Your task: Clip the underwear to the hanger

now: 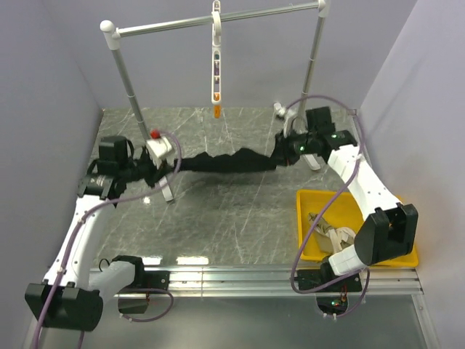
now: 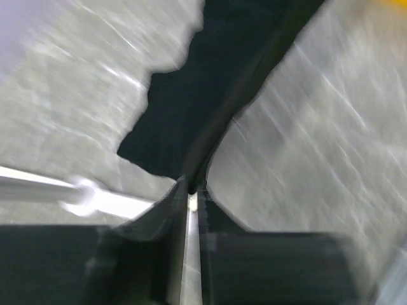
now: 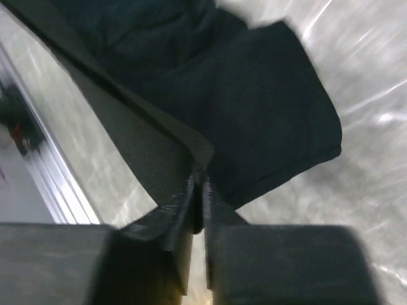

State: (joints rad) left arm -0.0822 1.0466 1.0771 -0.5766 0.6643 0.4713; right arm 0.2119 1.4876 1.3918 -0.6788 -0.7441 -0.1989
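The black underwear point(image 1: 229, 161) is stretched taut between my two grippers above the table. My left gripper point(image 1: 154, 171) is shut on its left end; the left wrist view shows the fabric point(image 2: 184, 108) pinched at the fingertips point(image 2: 191, 185). My right gripper point(image 1: 283, 154) is shut on its right end; the right wrist view shows the cloth point(image 3: 254, 108) hanging from the closed jaws point(image 3: 198, 179). The white hanger point(image 1: 216, 62) hangs by its hook from the rail, edge-on, with an orange clip point(image 1: 216, 110) at its lower end, behind and above the underwear.
A white metal rail frame point(image 1: 123, 80) stands on the marble table, its feet near both grippers. A yellow tray point(image 1: 309, 240) with beige cloth point(image 1: 338, 236) sits at the front right. Grey walls close in on both sides.
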